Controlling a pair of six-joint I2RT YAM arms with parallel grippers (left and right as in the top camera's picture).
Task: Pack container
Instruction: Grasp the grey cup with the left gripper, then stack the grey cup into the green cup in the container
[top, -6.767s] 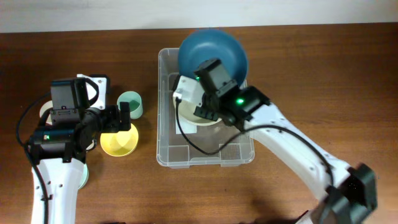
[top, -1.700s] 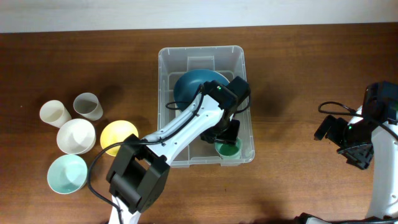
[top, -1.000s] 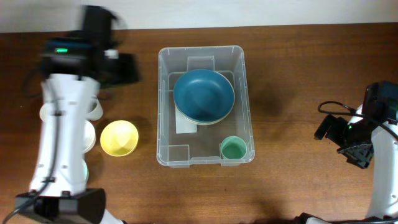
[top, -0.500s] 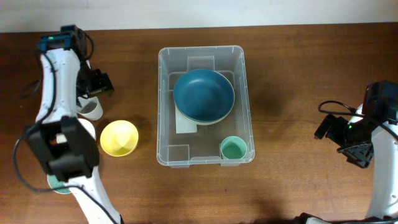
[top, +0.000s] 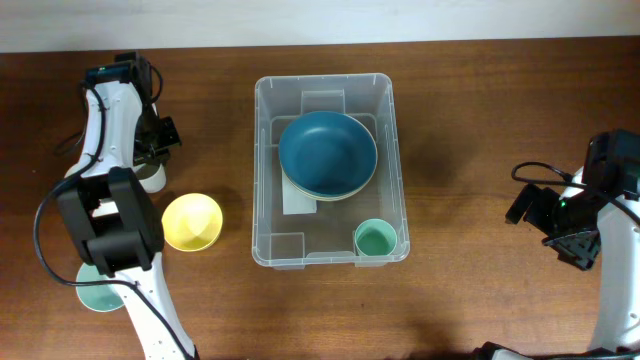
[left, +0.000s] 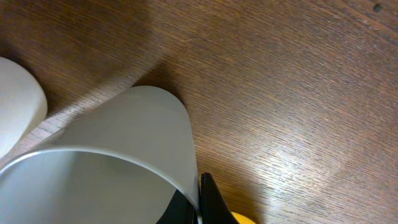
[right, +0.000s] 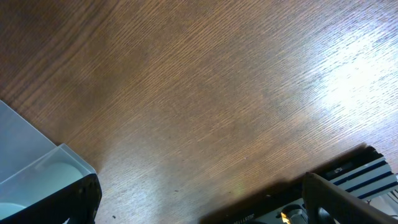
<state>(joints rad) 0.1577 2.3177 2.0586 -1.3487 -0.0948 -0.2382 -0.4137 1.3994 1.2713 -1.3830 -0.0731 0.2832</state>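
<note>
left tool (top: 153, 148) gripping cup (left: 124, 134), container (top: 259, 180) well right

Pale cup (left: 124, 143) (rim in claw (left: 196, 203))

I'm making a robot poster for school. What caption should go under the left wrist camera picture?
The left gripper pinches the rim of a pale cup on the wooden table.
</note>
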